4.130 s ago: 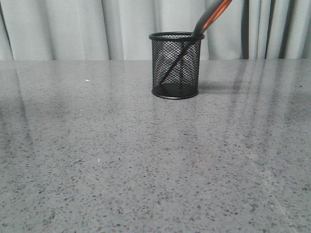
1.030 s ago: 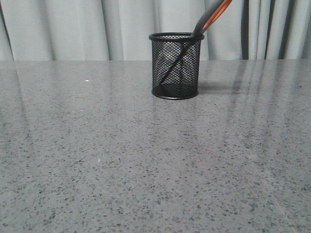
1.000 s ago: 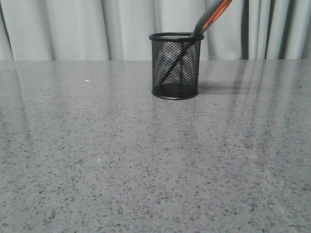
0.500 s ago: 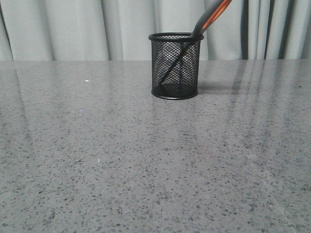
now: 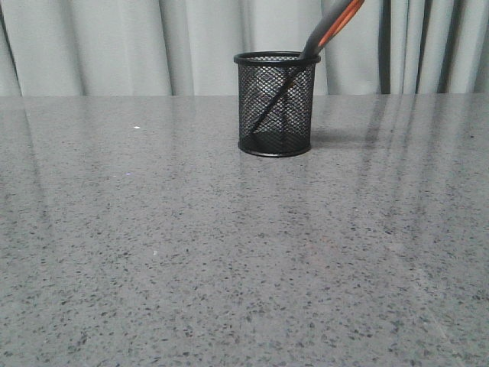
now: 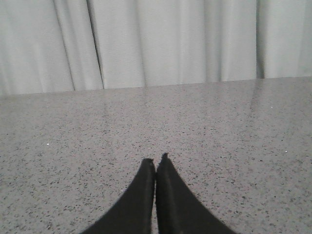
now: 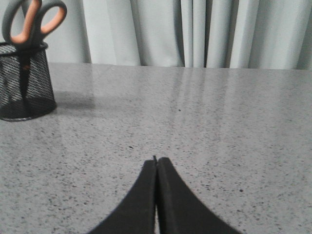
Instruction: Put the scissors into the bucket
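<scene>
Scissors [image 5: 330, 27]: blades down in bucket [image 5: 276, 103], well apart from both end effectors.
Left end effector [image 6: 155, 165]: closed, empty.
Right end effector [image 7: 156, 161]: closed, empty.

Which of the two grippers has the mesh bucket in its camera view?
The right gripper: its wrist view shows the bucket with the scissors standing in it. The left gripper faces only bare table and curtain.

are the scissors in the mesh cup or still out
In. The scissors stand blades-down inside the upright bucket, leaning against its rim, handles sticking out above it. No claw touches them.
</scene>
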Controlling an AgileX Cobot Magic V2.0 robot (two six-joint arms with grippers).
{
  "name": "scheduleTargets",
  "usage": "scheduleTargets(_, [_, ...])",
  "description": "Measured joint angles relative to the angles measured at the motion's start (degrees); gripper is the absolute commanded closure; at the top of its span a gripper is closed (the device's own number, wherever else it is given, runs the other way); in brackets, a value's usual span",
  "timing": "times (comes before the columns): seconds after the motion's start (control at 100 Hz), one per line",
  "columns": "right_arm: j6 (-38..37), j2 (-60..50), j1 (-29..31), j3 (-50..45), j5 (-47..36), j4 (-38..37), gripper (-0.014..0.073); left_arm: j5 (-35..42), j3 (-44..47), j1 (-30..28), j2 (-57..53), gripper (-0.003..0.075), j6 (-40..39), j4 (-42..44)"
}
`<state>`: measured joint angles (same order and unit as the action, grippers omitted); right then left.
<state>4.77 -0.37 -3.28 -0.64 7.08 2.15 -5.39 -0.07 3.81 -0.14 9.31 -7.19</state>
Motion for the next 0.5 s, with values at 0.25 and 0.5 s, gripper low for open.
scheduleTargets(0.25, [0.0, -0.1, 0.1, 0.0, 2.0, -1.2, 0.0659, 0.0, 0.0, 0.0, 0.0, 0.0741, 0.0, 0.0])
scheduleTargets(0.5, [0.0, -0.1, 0.1, 0.0, 2.3, -1.4, 0.0659, 0.0, 0.0, 0.0, 0.0, 0.0741, 0.0, 0.0])
